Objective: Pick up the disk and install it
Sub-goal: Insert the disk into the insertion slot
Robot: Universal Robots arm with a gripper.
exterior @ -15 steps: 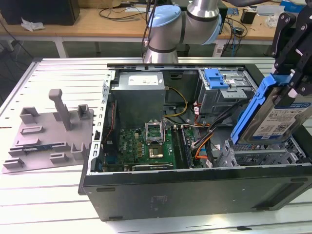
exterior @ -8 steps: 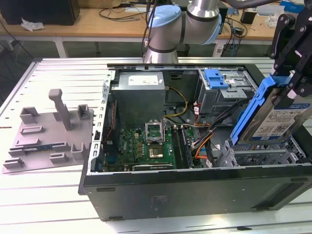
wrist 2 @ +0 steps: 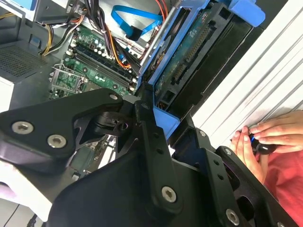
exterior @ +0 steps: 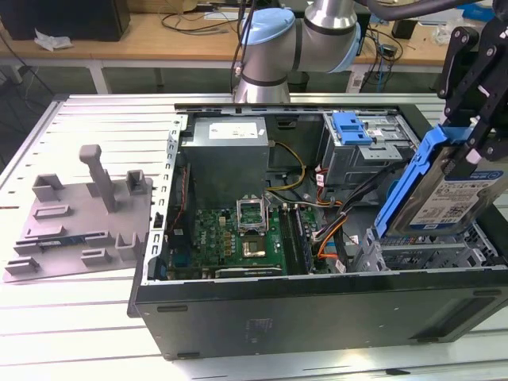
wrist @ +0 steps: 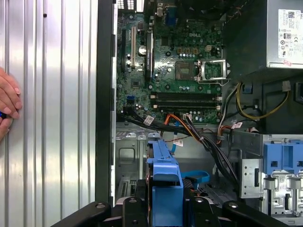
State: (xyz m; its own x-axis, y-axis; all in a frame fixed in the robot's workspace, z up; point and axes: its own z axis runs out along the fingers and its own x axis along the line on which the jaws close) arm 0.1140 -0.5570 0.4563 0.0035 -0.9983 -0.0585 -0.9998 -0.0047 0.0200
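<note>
The hand [exterior: 470, 155] grips the disk [exterior: 454, 202], tilted above the cage [exterior: 429, 254] at the case [exterior: 317, 287] corner; I'd square it to that opening first, clear of the cables [exterior: 329, 230].

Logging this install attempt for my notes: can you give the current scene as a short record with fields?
gripper: shut on the disk, at its blue bracket
disk: tilted over the open computer case, exterior view's right end; not seated
grey tray: on the table, exterior view's left of the case
person's hand: resting on the table beside the case
</note>
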